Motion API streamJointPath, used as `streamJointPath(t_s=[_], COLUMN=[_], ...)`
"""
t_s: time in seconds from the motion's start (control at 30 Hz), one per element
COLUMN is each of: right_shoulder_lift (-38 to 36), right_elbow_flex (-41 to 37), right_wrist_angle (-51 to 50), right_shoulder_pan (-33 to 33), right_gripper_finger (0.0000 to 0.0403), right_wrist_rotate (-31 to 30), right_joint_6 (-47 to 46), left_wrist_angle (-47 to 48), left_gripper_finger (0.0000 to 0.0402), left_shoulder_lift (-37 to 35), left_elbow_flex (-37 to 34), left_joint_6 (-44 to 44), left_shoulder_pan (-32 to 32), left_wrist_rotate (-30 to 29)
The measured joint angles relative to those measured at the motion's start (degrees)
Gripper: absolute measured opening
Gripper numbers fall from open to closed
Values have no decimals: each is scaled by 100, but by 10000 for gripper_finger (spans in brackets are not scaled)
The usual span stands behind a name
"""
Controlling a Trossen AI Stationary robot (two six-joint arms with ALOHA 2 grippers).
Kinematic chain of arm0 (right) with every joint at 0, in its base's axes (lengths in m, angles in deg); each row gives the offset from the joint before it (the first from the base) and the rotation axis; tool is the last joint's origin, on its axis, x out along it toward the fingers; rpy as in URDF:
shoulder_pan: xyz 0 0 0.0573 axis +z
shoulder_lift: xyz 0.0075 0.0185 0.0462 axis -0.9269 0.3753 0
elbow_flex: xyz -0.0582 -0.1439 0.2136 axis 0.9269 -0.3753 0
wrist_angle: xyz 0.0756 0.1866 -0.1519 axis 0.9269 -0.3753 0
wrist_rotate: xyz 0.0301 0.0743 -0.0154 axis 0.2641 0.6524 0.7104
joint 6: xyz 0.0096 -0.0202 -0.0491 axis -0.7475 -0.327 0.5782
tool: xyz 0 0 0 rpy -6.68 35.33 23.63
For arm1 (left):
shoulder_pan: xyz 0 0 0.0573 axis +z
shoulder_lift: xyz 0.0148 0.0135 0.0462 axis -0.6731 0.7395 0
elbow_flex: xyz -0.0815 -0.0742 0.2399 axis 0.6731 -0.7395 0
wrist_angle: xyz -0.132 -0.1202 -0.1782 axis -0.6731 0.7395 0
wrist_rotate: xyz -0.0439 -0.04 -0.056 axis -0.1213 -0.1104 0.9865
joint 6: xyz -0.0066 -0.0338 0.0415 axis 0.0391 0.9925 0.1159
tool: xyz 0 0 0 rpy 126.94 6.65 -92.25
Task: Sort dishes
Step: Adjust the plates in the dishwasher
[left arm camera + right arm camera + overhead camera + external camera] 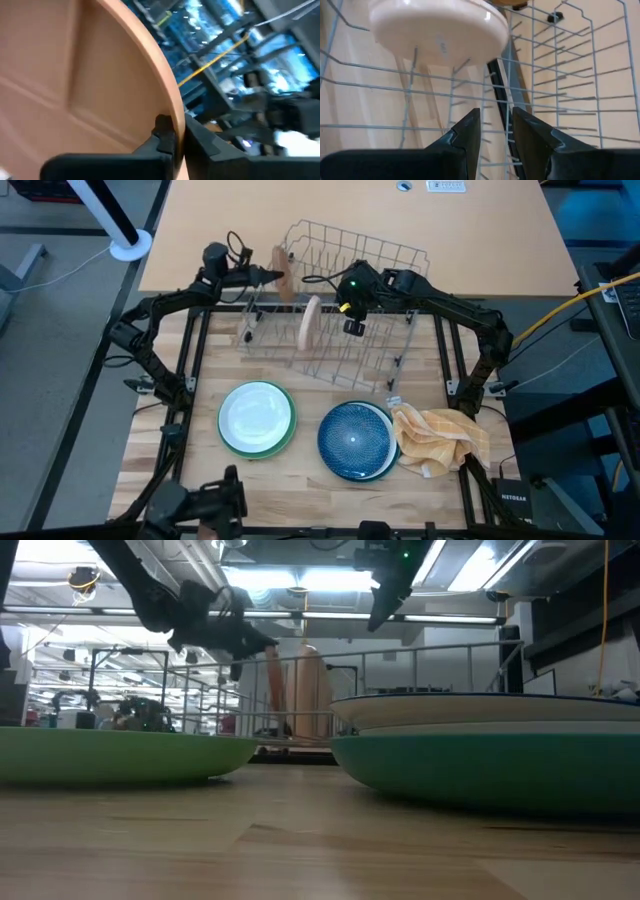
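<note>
Dishes are lying nearest me on the wooden table (300, 485): a white plate (256, 412) is sitting on a green plate (284, 442), and beside that stack a teal-blue plate (352, 440) is lying next to the yellow checked cloth (440, 438). Farther back, my left gripper (270, 276) is pinching the rim of a small brown plate (75, 85) with narrow fingers, holding it on edge at the left side of the grey wire rack (340, 300). I am judging this as the slotting step; next I am needing to lower the brown plate straight between the wires before letting go. My right gripper (495, 130) is hovering over the rack, fingers partly apart and holding nothing, above a pale tan plate (309, 323) standing upright there.
</note>
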Motion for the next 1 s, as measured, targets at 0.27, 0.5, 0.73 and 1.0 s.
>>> streamJointPath(t_s=[0.27, 0.5, 0.73, 1.0], right_shoulder_lift=[0, 0, 0, 0], right_elbow_flex=[2, 2, 2, 2], right_wrist_angle=[-8, -23, -183, -246], right_shoulder_pan=[0, 1, 3, 3], right_gripper_finger=[117, 117, 117, 117], right_wrist_rotate=[-45, -42, -38, -38], right_joint_6=[-9, -20, -33, -151], left_wrist_angle=[-209, 314, 2840, 4123], left_gripper_finger=[5, 3, 3, 2], left_shoulder_lift=[-298, -791, -1359, -1527], left_elbow_flex=[0, 2, 2, 11], left_joint_6=[156, -1, -1651, -2714], left_shoulder_pan=[-33, -169, -410, -502], left_wrist_rotate=[780, 1370, 1307, 1013])
